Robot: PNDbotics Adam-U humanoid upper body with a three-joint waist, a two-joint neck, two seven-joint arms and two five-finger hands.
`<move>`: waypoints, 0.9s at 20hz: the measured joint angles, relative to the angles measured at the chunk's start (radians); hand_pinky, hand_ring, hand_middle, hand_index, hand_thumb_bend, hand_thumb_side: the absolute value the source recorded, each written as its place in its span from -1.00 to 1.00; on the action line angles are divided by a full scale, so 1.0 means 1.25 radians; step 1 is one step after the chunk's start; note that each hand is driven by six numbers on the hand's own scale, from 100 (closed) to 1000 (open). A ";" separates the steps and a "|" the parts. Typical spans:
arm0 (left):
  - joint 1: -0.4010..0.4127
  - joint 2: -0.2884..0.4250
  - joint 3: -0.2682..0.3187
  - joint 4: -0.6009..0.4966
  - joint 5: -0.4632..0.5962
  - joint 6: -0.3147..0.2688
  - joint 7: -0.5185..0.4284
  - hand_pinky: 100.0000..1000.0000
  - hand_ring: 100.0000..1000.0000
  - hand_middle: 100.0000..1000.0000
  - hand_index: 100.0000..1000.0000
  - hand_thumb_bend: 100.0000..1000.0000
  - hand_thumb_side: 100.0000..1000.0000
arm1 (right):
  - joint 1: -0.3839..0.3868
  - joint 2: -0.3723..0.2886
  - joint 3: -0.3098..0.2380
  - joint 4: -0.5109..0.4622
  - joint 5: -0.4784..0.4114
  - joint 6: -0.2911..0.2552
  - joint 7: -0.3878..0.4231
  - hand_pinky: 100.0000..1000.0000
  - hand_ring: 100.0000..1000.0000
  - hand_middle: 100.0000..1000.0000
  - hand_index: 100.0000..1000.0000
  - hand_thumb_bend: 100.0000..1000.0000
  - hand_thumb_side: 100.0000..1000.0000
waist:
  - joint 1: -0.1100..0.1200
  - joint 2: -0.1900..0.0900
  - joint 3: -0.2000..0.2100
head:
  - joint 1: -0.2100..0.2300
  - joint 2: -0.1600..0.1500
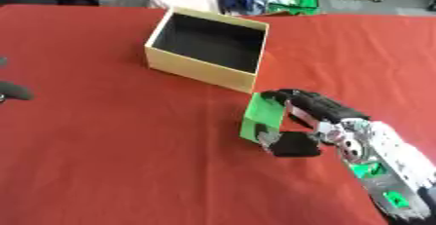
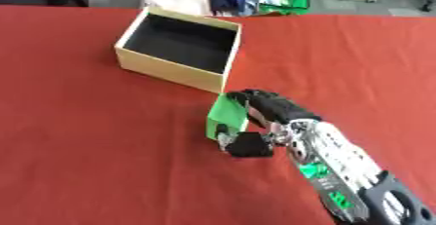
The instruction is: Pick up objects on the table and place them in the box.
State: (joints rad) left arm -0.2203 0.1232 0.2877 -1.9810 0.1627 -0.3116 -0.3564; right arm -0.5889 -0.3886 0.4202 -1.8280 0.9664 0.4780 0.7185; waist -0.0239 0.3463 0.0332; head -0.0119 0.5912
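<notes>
The right hand (image 1: 311, 117) curls its fingers and thumb around a green block (image 1: 262, 117), which stands on the red tabletop (image 1: 111, 160) just in front of the near corner of the open yellow box (image 1: 207, 48). The box's dark interior looks empty. The left hand (image 1: 13, 91) barely shows at the left edge; whether it is open or curled, I cannot tell.

The right hand (image 2: 265, 117) has black fingers and a blocky black thumb. Behind it, silver joints lead into a pale silver-white forearm (image 2: 340, 158) with green patches (small, bright). Further back, the arm ends in a black casing.
</notes>
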 measured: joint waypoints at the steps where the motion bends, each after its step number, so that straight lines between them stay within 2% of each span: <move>1: 0.000 0.000 0.000 0.000 0.000 0.000 0.000 0.14 0.10 0.44 0.77 -1.00 -0.04 | 0.000 0.000 0.000 0.000 0.000 0.000 -0.006 0.47 0.50 0.66 1.00 -1.00 0.13 | 0.000 0.000 0.000 | 0.000 0.000; 3: 0.000 0.000 0.000 0.000 0.000 0.001 -0.001 0.14 0.10 0.44 0.77 -1.00 -0.04 | 0.001 0.000 0.001 0.000 0.002 0.000 -0.020 0.44 0.41 0.62 1.00 -1.00 0.01 | 0.000 0.002 0.002 | 0.000 -0.002; 4: 0.000 0.000 0.000 0.000 0.000 0.001 -0.001 0.14 0.10 0.44 0.76 -1.00 -0.04 | 0.001 0.000 0.001 -0.001 0.003 -0.001 -0.028 0.40 0.34 0.58 1.00 -1.00 -0.12 | 0.000 0.003 0.002 | 0.000 -0.002; 5: 0.000 0.000 0.000 0.000 0.000 0.001 -0.002 0.14 0.10 0.44 0.76 -1.00 -0.04 | 0.001 0.000 0.002 -0.002 0.005 -0.001 -0.037 0.40 0.34 0.58 1.00 -1.00 -0.12 | 0.000 0.004 0.003 | 0.000 -0.003; 6: 0.000 0.000 0.000 0.000 0.000 0.001 -0.002 0.14 0.10 0.44 0.76 -1.00 -0.04 | 0.003 0.000 0.003 -0.003 0.007 -0.001 -0.047 0.33 0.26 0.53 1.00 -1.00 -0.26 | 0.000 0.005 0.003 | 0.000 -0.003; 8: 0.000 -0.001 0.000 0.000 -0.001 0.002 -0.002 0.14 0.10 0.44 0.76 -1.00 -0.04 | 0.007 0.001 0.004 -0.005 0.007 -0.001 -0.066 0.24 0.17 0.44 1.00 -1.00 -0.40 | 0.000 0.005 0.003 | 0.000 -0.003; 9: 0.000 -0.001 0.000 0.000 -0.001 0.002 -0.003 0.14 0.10 0.44 0.76 -1.00 -0.04 | 0.007 0.002 0.004 -0.005 0.007 0.001 -0.075 0.24 0.17 0.44 1.00 -1.00 -0.40 | 0.000 0.005 0.003 | 0.000 -0.003; 18: -0.001 -0.007 0.000 0.000 -0.004 0.004 -0.007 0.14 0.10 0.44 0.76 -1.00 -0.04 | 0.008 0.004 0.005 -0.010 -0.017 0.017 -0.148 -0.05 -0.04 0.02 1.00 -1.00 -0.78 | 0.000 0.007 0.006 | 0.000 -0.003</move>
State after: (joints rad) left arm -0.2211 0.1148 0.2876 -1.9810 0.1580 -0.3064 -0.3651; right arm -0.5794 -0.3834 0.4263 -1.8404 0.9446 0.4997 0.5334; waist -0.0239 0.3553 0.0404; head -0.0119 0.5871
